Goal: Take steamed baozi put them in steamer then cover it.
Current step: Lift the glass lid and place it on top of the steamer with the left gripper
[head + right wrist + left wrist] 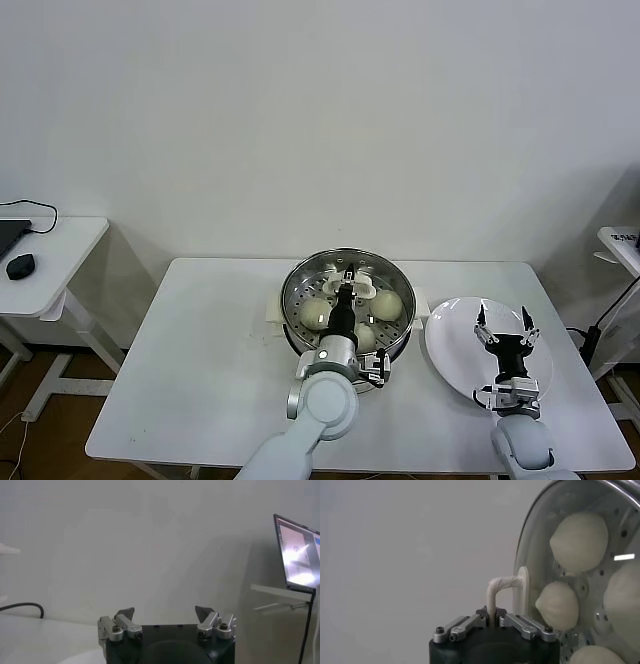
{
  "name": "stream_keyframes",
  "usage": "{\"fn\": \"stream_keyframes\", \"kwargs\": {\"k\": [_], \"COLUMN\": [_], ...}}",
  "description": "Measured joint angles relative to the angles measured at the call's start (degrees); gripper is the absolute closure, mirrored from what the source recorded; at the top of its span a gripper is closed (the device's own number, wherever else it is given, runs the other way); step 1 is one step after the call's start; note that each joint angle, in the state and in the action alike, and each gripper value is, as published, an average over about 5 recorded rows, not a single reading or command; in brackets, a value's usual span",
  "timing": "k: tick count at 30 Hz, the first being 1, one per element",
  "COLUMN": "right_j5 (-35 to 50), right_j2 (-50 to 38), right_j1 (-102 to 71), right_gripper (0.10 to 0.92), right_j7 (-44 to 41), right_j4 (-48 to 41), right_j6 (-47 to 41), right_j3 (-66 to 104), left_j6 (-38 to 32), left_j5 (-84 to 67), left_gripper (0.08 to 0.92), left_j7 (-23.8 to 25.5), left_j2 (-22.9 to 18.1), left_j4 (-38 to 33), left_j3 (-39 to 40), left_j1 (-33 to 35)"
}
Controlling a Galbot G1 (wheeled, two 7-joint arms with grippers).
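Observation:
The steel steamer (296,281) stands at the middle of the white table. The clear glass cover (378,274) lies over its mouth; I cannot tell whether it rests on the rim. My left gripper (346,292) is shut on the cover's white handle (499,585) above the pot's middle. Through the glass (537,535) I see baozi on the perforated floor: one on the left (315,312), one on the right (387,303), one at the front (366,338). The left wrist view shows several baozi (580,540) behind the glass. My right gripper (505,326) is open and empty above the plate.
A flat white plate (450,355) lies bare to the right of the steamer. A side table with a mouse (20,266) stands far left. Another table's edge (622,243) is far right. A lit laptop (297,552) shows in the right wrist view.

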Motion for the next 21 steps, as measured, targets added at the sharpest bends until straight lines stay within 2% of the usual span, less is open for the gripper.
{"fn": "stream_keyframes", "kwargs": {"k": [16, 21], "right_j5": [0.14, 0.15], "right_j2": [-0.19, -0.23], "right_j1": [0.35, 0.37], "right_gripper": [0.203, 0.203], "right_j7": [0.09, 0.11], "right_j4": [-0.30, -0.30], "right_j6": [0.04, 0.05], "right_j3": [0.06, 0.07], "left_j6": [-0.45, -0.42], "left_j5": [-0.09, -0.30], "left_gripper": [0.794, 0.671], "left_j7": [0.43, 0.41], "left_j2": [-0.03, -0.08], "left_j4": [0.34, 0.17], "left_j3": [-0.55, -0.62], "left_j1": [-0.18, -0.11]}}
